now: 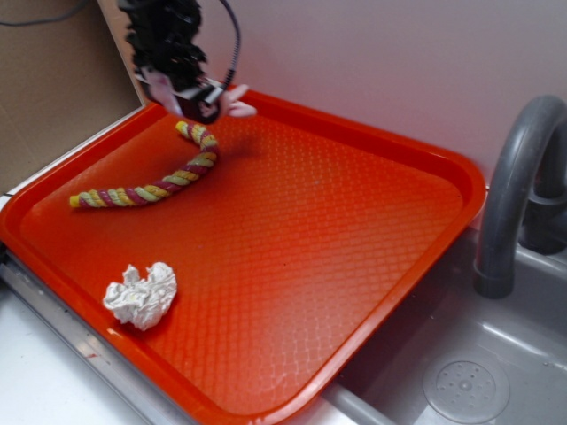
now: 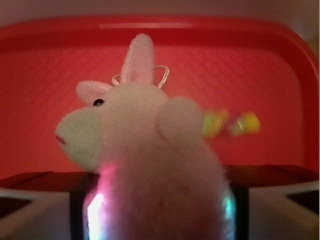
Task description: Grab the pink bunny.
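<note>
Already the gripper (image 1: 205, 99) is closed around the bunny (image 2: 150, 165), raised over the tray (image 1: 381, 292). Grasp looks made; next, probably just holding firm.

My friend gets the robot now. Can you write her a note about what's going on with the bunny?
Claw: shut on the bunny, up at the tray's far left corner. The wrist view shows the bunny filling the space between the fingers; from the exterior view only a pale bit of it peeks out beside the claw.
Other things: the rope lies on the tray just below the claw; the paper wad sits near the front edge. Neither is touched.
Done: the bunny is grabbed.
Left: probably just keep hold; it is lifted clear of the tray.
</note>
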Motion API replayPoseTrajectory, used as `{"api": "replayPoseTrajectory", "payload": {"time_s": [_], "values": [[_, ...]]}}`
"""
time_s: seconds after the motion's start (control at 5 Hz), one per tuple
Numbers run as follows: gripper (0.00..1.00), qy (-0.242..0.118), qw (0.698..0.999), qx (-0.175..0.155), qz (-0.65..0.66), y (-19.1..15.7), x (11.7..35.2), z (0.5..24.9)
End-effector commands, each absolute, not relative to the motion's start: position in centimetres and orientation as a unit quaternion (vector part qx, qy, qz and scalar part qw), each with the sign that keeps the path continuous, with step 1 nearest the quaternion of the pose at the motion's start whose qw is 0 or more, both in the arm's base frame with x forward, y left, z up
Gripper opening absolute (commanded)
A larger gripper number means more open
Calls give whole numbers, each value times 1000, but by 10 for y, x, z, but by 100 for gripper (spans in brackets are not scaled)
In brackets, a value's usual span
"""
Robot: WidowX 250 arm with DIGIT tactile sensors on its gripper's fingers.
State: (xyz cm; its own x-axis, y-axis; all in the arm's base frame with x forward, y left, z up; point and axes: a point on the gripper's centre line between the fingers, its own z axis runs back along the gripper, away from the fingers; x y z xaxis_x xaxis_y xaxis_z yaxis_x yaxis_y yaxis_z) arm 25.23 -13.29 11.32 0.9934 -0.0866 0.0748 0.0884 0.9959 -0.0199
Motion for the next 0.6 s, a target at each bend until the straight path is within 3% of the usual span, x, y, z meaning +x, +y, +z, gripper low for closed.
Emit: {"api": "replayPoseTrajectory", "payload": {"time_s": [0.0,0.2,0.4], "values": [[0,-77,992,-56,-83,-139,200,211],[0,-83,991,-42,-98,-141,174,236],[0,-81,987,-55,-126,-144,161,246]]}}
